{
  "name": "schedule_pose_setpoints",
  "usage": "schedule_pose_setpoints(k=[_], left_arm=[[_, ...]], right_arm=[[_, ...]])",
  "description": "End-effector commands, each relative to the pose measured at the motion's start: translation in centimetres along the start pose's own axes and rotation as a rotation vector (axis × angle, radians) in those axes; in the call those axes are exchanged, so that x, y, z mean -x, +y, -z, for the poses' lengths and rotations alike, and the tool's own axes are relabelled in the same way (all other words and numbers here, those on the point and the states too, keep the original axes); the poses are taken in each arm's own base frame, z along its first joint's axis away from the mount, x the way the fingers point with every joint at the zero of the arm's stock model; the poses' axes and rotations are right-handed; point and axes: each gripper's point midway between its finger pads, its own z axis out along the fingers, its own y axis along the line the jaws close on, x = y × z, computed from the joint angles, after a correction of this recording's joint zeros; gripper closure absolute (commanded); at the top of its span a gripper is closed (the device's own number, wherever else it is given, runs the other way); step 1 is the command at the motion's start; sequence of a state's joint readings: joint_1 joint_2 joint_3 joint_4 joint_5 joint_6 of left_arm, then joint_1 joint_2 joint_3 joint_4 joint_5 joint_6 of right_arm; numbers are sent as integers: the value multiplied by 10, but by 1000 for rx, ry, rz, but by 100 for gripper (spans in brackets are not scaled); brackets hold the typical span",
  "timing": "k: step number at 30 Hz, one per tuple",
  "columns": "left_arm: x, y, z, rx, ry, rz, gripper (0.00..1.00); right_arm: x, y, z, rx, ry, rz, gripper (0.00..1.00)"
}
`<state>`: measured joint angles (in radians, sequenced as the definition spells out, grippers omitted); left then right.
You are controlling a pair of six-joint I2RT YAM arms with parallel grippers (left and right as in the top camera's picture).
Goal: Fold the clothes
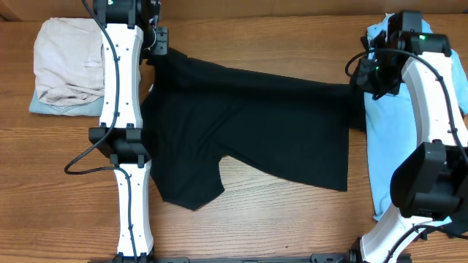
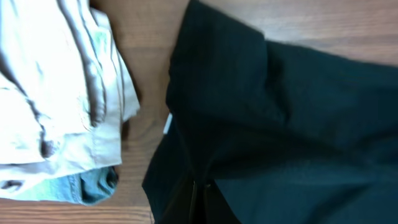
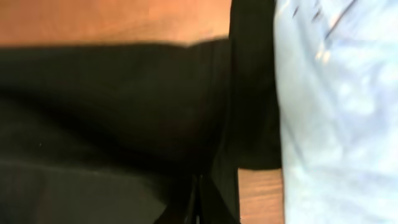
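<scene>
Overhead: black T-shirt lies mid bench, long axis left-right, one sleeve toward near edge. Left gripper clenched on its far-left corner, right gripper clenched on its right end, beside light blue shirt.

T-shirt plain black, no print, small white neck label; shirt light blue, plain, faintly mottled close up; garment beige/cream; denim piece pale washed blue; table mid-brown wood grain; arms white w/ black joints.
</scene>
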<state>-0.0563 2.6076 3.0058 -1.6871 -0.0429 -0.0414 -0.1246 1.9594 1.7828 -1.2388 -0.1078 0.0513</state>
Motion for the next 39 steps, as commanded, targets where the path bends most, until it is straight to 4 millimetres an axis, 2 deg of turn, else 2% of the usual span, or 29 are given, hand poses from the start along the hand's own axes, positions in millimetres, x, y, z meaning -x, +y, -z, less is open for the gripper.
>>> schedule_pose_setpoints(k=[1, 6, 11, 14, 16, 21, 25, 26, 28, 32, 36, 37, 38, 39], left_arm=[[-21, 8, -35, 21, 128, -35, 96], [-45, 7, -60, 21, 251, -67, 96], [-59, 7, -71, 21, 314, -70, 96], [-61, 7, -72, 20, 323, -71, 88], [-61, 7, -72, 20, 323, -71, 79], [-61, 7, -72, 20, 323, -71, 38], [-58, 8, -69, 23, 309, -78, 11], [-56, 8, -66, 22, 301, -76, 7], [-51, 9, -53, 22, 267, -72, 0], [-33, 11, 4, 25, 130, -39, 0], [-25, 13, 81, 21, -36, 3, 0], [-25, 13, 94, 15, -63, 13, 0], [-26, 13, 121, 6, -121, 39, 0], [-27, 14, 137, 3, -155, 64, 0]], right_arm=[[-19, -3, -17, 16, 69, -9, 96], [-39, -7, -33, 9, 129, -17, 96], [-49, -9, -41, 5, 162, -30, 95], [-56, -11, -46, 2, 181, -33, 88], [-59, -11, -48, 1, 191, -34, 86], [-64, -12, -49, -1, 208, -36, 69], [-61, -11, -48, 4, 198, -35, 66], [-59, -10, -46, 9, 189, -34, 65], [-53, -3, -36, 40, 158, -31, 65], [-36, 17, 8, 96, 20, -8, 62], [-37, 33, 60, 123, -110, -7, 57], [-39, 35, 71, 126, -133, -10, 57], [-45, 39, 90, 125, -171, -15, 56], [-49, 40, 99, 117, -188, -25, 56]])
